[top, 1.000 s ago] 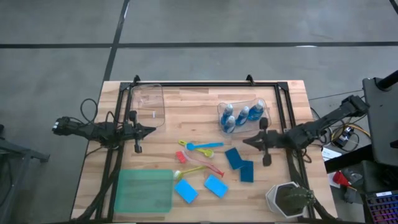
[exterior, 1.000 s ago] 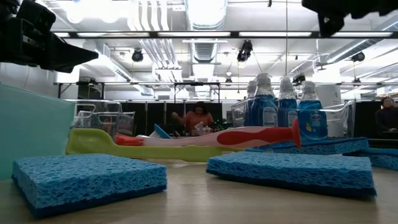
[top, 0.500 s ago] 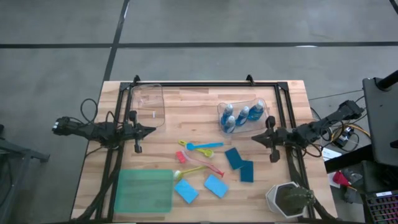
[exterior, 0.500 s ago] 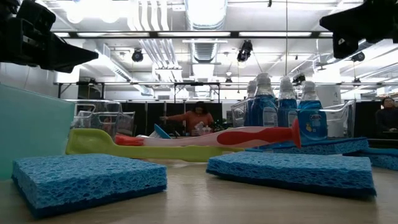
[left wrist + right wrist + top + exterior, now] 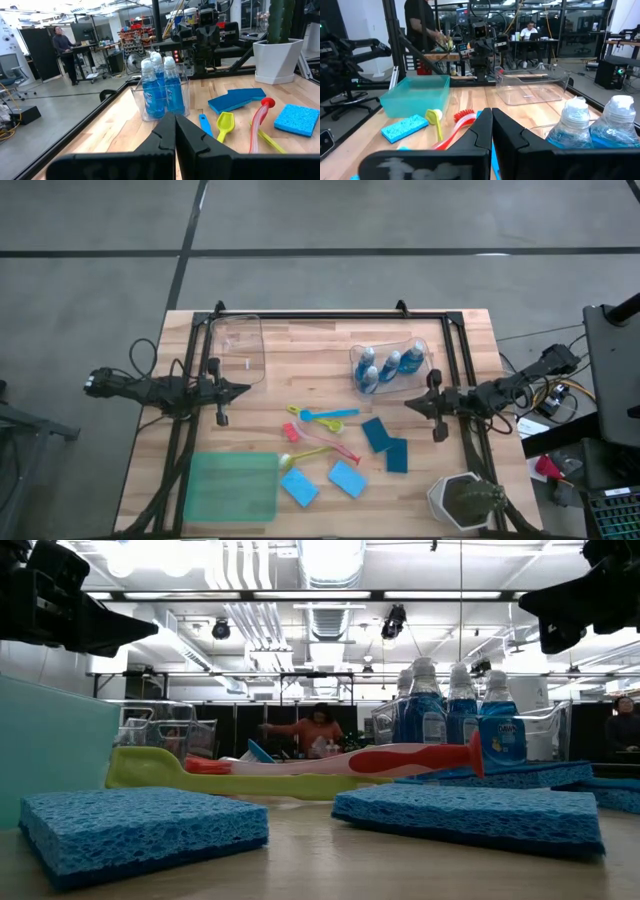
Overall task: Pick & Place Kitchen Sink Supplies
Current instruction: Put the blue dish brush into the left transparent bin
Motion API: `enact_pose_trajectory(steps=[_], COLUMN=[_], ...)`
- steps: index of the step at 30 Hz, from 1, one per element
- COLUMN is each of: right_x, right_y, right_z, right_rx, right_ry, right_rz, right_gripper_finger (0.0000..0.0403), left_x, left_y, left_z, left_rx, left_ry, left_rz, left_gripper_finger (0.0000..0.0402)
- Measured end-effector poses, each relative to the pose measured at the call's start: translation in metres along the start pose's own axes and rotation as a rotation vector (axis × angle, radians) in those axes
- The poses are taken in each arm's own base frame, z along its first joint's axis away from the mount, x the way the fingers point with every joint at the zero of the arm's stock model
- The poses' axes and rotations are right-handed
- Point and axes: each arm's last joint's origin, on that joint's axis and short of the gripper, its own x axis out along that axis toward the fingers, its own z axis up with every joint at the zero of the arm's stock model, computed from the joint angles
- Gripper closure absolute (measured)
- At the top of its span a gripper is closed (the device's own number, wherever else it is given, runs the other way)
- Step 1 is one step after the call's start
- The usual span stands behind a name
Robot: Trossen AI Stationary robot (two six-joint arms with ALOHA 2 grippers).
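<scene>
From above we see both arms parked at opposite sides of the wooden table (image 5: 310, 355). The left gripper (image 5: 243, 390) hangs over the left side, its fingers (image 5: 165, 135) clenched together and grasping nothing. The right gripper (image 5: 411, 404) sits at the right side, just beside the clear bin (image 5: 392, 366), and it too is pinched closed and empty.

In that clear bin we count the blue bottles (image 5: 390, 366) with pale caps, standing close together. A second clear bin (image 5: 237, 351) lies near the table's far left corner. Between the arms, at the table's middle, we find the thin brushes (image 5: 322, 417) in blue, yellow-green and pink, lying flat and partly crossing one another. Two darker blue sponges (image 5: 386, 443) lie touching each other to the right of the brushes, and two lighter blue sponges (image 5: 324, 482) rest nearer the front edge, apart from each other. A green tray (image 5: 232, 488) sits at the front left, and a white pot (image 5: 460, 502) with a plant at the front right.

In the room beyond the table, we make out a person (image 5: 317, 730) standing at a bench.
</scene>
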Motion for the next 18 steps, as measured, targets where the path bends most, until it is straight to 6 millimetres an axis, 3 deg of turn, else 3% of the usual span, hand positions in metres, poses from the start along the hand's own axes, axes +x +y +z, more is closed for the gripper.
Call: enact_pose_trajectory(steps=[18], right_x=[0.0004], right_y=[0.0002], right_z=[-0.0008], right_rx=[-0.003], right_ry=[0.007], right_rz=[-0.001], right_gripper_finger=[0.0394], left_x=[0.0000], left_y=[0.0000], left_z=[0.0000], left_rx=[0.000], left_ry=[0.000], left_rz=[0.000], left_gripper_finger=[0.0401])
